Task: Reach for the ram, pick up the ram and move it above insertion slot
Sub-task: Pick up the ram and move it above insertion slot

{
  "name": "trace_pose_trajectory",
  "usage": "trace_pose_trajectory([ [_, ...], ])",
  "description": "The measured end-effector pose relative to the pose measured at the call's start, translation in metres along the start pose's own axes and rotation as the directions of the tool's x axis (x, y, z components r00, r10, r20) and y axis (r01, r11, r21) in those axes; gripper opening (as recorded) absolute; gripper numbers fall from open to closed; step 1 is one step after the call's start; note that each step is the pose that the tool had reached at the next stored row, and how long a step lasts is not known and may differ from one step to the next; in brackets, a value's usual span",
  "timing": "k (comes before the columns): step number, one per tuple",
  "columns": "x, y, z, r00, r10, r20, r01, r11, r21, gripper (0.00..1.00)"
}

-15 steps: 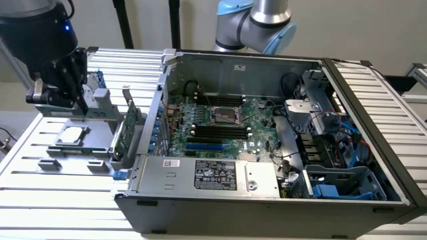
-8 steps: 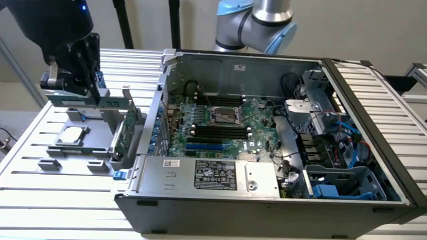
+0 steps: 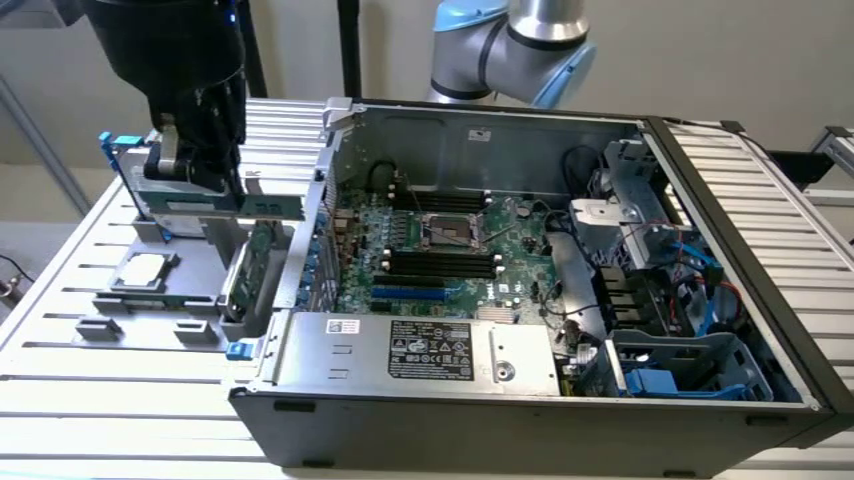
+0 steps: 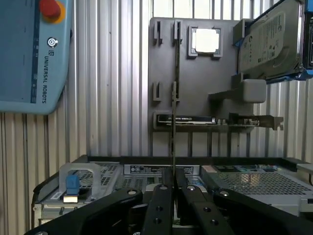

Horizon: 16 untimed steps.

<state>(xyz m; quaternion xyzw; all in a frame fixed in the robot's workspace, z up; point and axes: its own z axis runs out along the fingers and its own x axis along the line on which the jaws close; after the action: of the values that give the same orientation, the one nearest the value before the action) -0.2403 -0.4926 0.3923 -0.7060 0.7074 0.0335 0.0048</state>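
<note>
My gripper [image 3: 198,185] hangs over the gray holder [image 3: 150,312] on the slatted table [image 3: 54,400], at the exterior view's left, just beside the open computer case [image 3: 534,405]. My fingers are drawn in narrow, clamped on the ram [image 3: 267,207], which shows as a green strip lying level under them. Whether its lower edge is clear of the holder's notches, I cannot tell.

In the wrist view the ram [image 4: 173,122] is edge-on, a thin dark line running out from between my fingertips [image 4: 161,200] across the holder [image 4: 195,78]. On that holder a square silver processor [image 4: 205,40] sits in its pocket, and a green card with a metal bracket [image 4: 193,119] stands on edge near the case. A hard drive [image 4: 269,41] leans at the holder's far corner. A blue control tablet [image 4: 29,54] lies on the slats, well apart from the holder.

Inside the case, the motherboard [image 3: 441,240] lies open, its dark memory slots [image 3: 434,262] well apart from the ram I hold.
</note>
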Motion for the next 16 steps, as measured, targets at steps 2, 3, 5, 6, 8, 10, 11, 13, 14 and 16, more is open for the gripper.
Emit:
trace_pose_trajectory([
  [2, 0.0, -0.009, -0.0004, 1.0, 0.0, 0.0006, 0.0, 1.0, -0.0003, 0.13],
  [3, 0.0, -0.0135, -0.0006, 1.0, 0.0, 0.0011, 0.0, 1.0, -0.0003, 0.13],
  [5, 0.0, -0.0226, -0.001, 1.0, 0.0, 0.0021, 0.0, 1.0, -0.0006, 0.13],
  [6, 0.0, -0.0274, -0.0012, 1.0, 0.0, 0.0027, 0.0, 1.0, -0.0006, 0.13],
  [8, 0.0, -0.0363, -0.0017, 1.0, 0.0, 0.004, 0.0, 1.0, -0.0008, 0.13],
  [10, 0.0, -0.0452, -0.0022, 1.0, 0.0, 0.0053, 0.001, 1.0, -0.001, 0.13],
  [11, 0.0, -0.0497, -0.0024, 1.0, -0.001, 0.0059, 0.001, 1.0, -0.001, 0.13],
  [13, 0.0, -0.059, -0.0029, 1.0, -0.001, 0.0069, 0.001, 1.0, -0.0012, 0.13],
  [14, 0.0, -0.0636, -0.0031, 1.0, -0.001, 0.0072, 0.001, 1.0, -0.0013, 0.13],
  [16, 0.0, -0.0725, -0.0035, 1.0, -0.001, 0.0073, 0.001, 1.0, -0.0015, 0.13],
])
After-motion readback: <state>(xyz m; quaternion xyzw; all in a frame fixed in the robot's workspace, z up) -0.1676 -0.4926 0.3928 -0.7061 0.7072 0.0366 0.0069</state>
